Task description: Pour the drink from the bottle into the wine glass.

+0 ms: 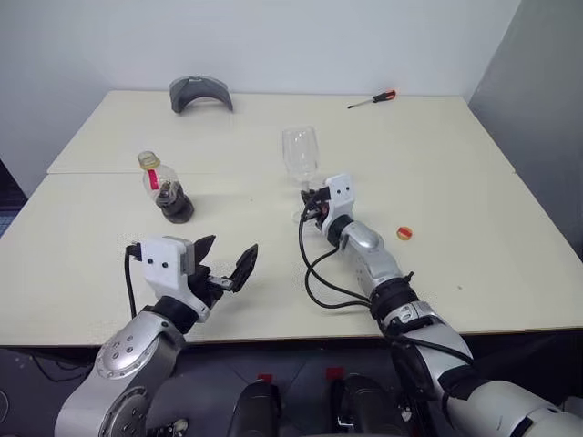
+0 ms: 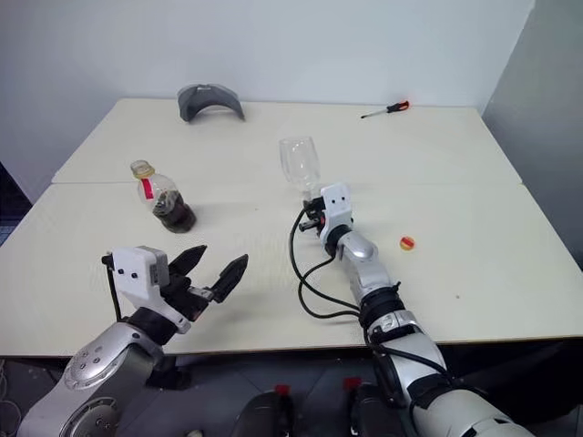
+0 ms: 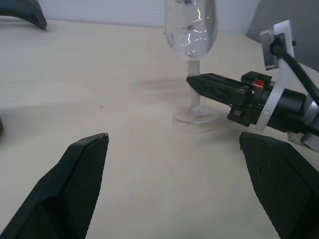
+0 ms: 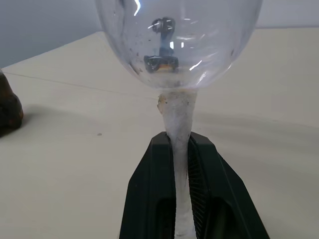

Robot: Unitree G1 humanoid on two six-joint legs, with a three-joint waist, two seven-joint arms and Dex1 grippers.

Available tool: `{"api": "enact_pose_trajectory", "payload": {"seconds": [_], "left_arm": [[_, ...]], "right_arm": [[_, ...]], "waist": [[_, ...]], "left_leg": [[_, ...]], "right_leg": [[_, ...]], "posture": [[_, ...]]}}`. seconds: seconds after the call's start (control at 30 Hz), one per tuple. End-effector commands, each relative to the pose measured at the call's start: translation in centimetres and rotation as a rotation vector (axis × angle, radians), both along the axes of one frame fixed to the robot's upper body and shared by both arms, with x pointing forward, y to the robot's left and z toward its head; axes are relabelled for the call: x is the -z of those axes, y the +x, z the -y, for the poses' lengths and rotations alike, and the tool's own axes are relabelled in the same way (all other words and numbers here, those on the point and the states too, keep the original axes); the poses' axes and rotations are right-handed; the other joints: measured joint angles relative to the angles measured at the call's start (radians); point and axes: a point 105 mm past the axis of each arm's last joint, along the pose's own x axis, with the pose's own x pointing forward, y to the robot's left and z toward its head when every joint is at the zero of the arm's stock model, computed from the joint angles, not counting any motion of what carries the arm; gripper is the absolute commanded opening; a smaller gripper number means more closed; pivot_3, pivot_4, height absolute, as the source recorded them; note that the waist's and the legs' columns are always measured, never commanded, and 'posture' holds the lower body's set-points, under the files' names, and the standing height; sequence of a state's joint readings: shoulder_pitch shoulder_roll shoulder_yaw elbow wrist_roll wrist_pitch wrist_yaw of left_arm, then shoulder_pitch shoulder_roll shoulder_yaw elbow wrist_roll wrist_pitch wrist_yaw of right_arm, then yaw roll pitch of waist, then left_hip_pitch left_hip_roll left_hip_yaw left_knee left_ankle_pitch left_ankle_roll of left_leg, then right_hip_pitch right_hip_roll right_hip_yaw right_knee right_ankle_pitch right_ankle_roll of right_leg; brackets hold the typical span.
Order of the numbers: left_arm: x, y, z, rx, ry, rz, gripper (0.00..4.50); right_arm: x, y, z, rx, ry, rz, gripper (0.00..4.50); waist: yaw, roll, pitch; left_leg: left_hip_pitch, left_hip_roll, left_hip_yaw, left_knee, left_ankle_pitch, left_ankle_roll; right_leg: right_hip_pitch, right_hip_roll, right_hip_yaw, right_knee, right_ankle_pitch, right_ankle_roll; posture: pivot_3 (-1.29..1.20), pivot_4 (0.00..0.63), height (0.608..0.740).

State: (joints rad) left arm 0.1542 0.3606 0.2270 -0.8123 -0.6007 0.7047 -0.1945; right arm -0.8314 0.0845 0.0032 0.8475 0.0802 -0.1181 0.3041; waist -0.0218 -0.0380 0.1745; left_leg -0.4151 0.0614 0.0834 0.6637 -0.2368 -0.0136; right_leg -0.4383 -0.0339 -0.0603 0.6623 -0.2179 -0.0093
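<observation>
The bottle (image 1: 162, 186) stands on the table's left half, its mouth uncapped and the dark drink (image 1: 174, 205) pooled in its base. The wine glass (image 1: 301, 153), clear and with no liquid in it, is held nearly upright near the table's middle, its foot (image 3: 195, 118) just off the tabletop. My right gripper (image 4: 177, 139) is shut on the glass's stem, just below the bowl, reaching in level from the right. My left gripper (image 1: 230, 248) hangs open with nothing between its fingers near the front edge, short of the bottle and to its right.
A small yellow-and-red cap (image 1: 404, 233) lies on the table right of my right arm. At the back sit a grey curved object (image 1: 200, 93) and a red-handled screwdriver (image 1: 372, 99). A seam (image 1: 109, 173) crosses the tabletop behind the bottle.
</observation>
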Motion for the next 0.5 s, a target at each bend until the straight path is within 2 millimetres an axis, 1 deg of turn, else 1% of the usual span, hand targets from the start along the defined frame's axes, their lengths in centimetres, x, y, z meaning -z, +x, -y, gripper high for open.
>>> {"api": "enact_pose_trajectory", "payload": {"seconds": [0.03,0.17,0.23,0.3,0.4,0.5], "left_arm": [[-0.9,-0.5,0.2,0.017,-0.02,0.048,4.5],[-0.7,-0.8,0.3,0.021,-0.019,0.047,4.5],[-0.8,-0.8,0.3,0.017,-0.018,0.052,4.5],[-0.8,-0.8,0.3,0.013,-0.017,0.054,4.5],[-0.8,-0.8,0.2,0.011,-0.016,0.055,4.5],[-0.8,-0.7,0.2,0.009,-0.015,0.055,4.5]], "right_arm": [[0.0,0.1,0.8,0.03,-0.013,0.021,0.11],[1.2,-0.1,1.0,0.035,-0.034,-0.012,0.11],[2.4,-0.4,1.2,0.028,-0.065,-0.055,0.11],[3.4,-0.5,1.8,0.038,-0.065,-0.12,0.11],[3.7,-0.8,2.4,0.036,-0.079,-0.157,0.11],[3.6,-1.2,3.0,0.026,-0.104,-0.175,0.11]], "waist": [[-0.001,0.0,0.0],[-0.001,0.0,-0.001],[-0.001,0.0,-0.001],[-0.001,0.0,-0.002],[-0.001,0.0,-0.004],[0.001,0.0,-0.004]], "left_leg": [[0.0,0.0,0.0,0.0,0.0,0.0],[0.0,0.0,0.0,0.0,0.0,0.0],[0.0,0.0,-0.001,0.0,0.0,0.0],[0.001,0.0,-0.001,0.0,0.0,0.0],[0.003,0.0,-0.001,0.0,0.0,0.0],[0.006,0.001,-0.002,0.0,0.0,0.0]], "right_leg": [[0.0,0.0,0.0,0.0,0.0,0.0],[0.0,0.0,0.0,0.0,0.0,0.0],[0.0,0.0,-0.001,0.0,0.0,0.0],[0.001,0.0,-0.001,0.0,0.0,0.0],[0.003,0.0,-0.001,0.0,0.0,0.0],[0.006,-0.001,-0.002,-0.001,-0.003,-0.005]], "posture": [[0.0,0.15,0.74],[0.0,0.15,0.74],[0.0,0.15,0.74],[0.0,0.15,0.74],[0.0,0.15,0.74],[0.0,0.15,0.74]]}}
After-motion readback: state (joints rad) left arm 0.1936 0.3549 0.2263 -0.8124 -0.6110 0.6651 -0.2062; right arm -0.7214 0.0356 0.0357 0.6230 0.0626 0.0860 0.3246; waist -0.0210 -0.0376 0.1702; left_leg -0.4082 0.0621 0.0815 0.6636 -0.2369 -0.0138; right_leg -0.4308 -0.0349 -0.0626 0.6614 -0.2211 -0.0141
